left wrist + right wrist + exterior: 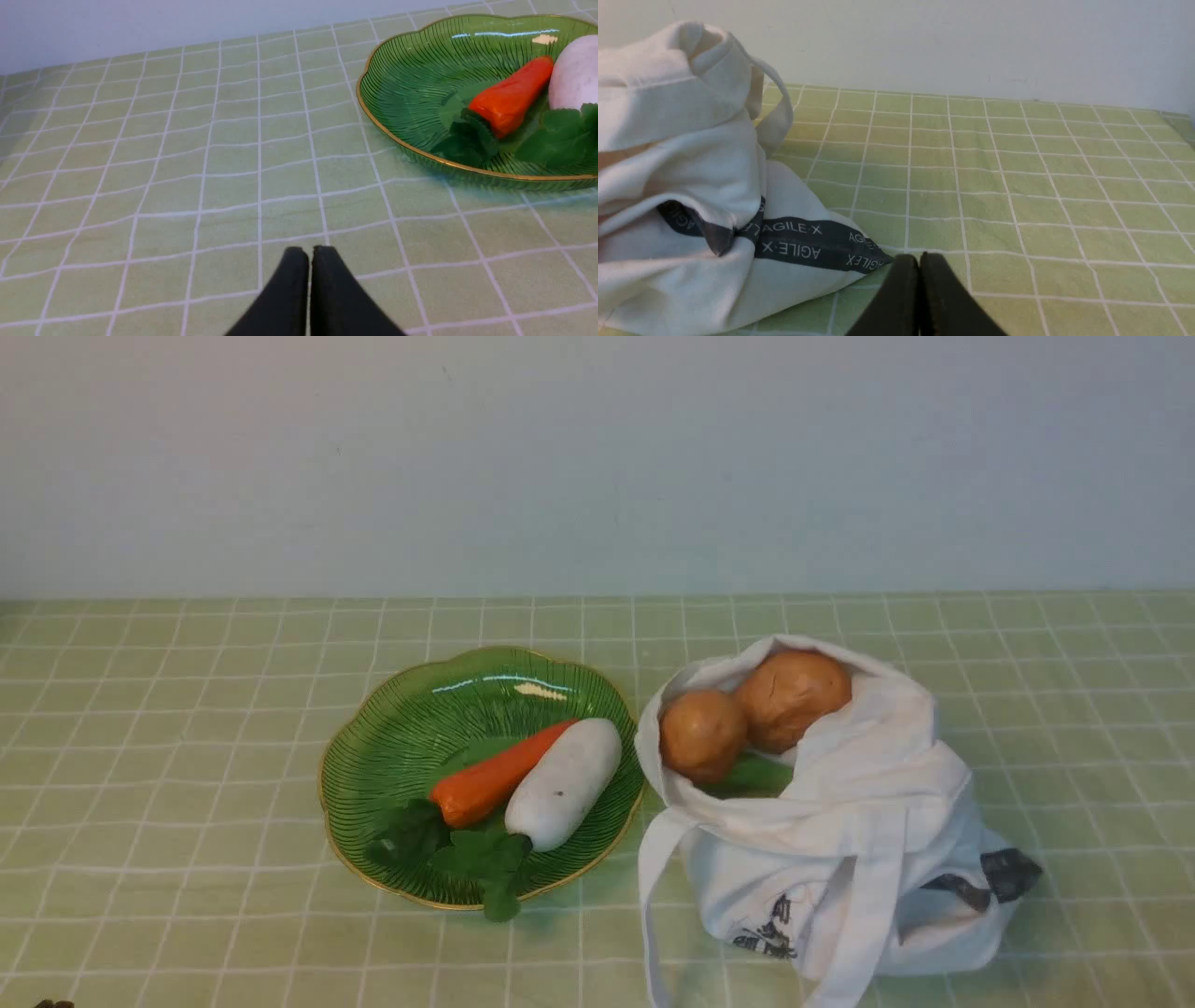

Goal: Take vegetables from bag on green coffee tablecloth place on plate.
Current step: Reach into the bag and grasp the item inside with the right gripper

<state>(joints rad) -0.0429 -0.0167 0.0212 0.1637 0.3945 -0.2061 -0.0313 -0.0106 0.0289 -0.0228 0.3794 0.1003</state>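
Waiting in the bag (868, 859)'s open mouth, the smaller potato (702, 734) and larger potato (794, 698) are not yet moved. A carrot (495, 779) and white radish (565, 784) lie on the plate (373, 728), at the bag's 9 o'clock. The left tool (310, 252) and right tool (919, 259) are each pressed together, holding nothing, low over the green coffee tablecloth (187, 756). The plate shows bare room toward its 11 o'clock, and open cloth lies at the bag's 3 o'clock.

Staged lab setup: gridded green tablecloth (187, 756), bare pale wall (597, 457)
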